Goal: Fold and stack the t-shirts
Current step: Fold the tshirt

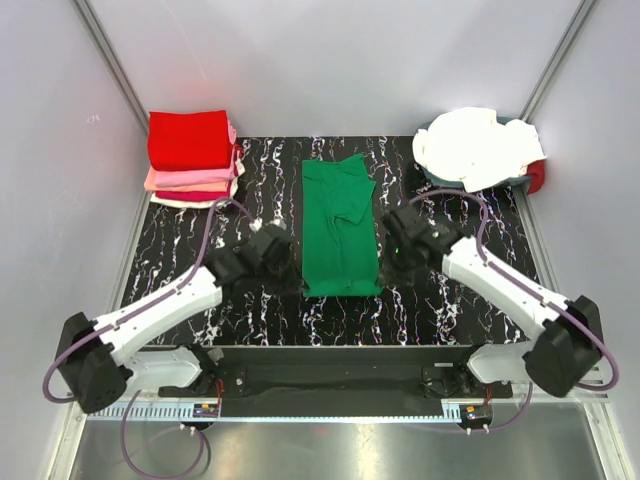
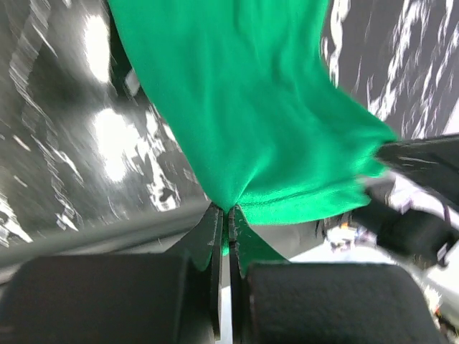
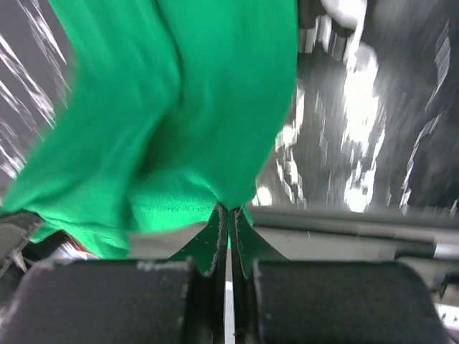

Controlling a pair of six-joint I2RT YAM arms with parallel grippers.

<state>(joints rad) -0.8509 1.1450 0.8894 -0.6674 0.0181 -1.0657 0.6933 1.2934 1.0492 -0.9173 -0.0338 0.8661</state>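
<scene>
A bright green t-shirt [image 1: 339,225] lies folded into a long strip down the middle of the black white-veined mat [image 1: 180,250]. My left gripper [image 1: 292,277] is shut on its near left corner, and the cloth [image 2: 251,107] hangs from the closed jaws in the left wrist view. My right gripper [image 1: 385,272] is shut on the near right corner, with the green cloth [image 3: 172,107] pinched there too. Folded red and pink shirts [image 1: 190,150] are stacked at the back left. White and cream shirts [image 1: 478,145] lie in a heap at the back right.
The white heap rests on a dark basket [image 1: 525,178] with a red bit at its right edge. Grey walls and metal frame posts [image 1: 112,70] close the area on three sides.
</scene>
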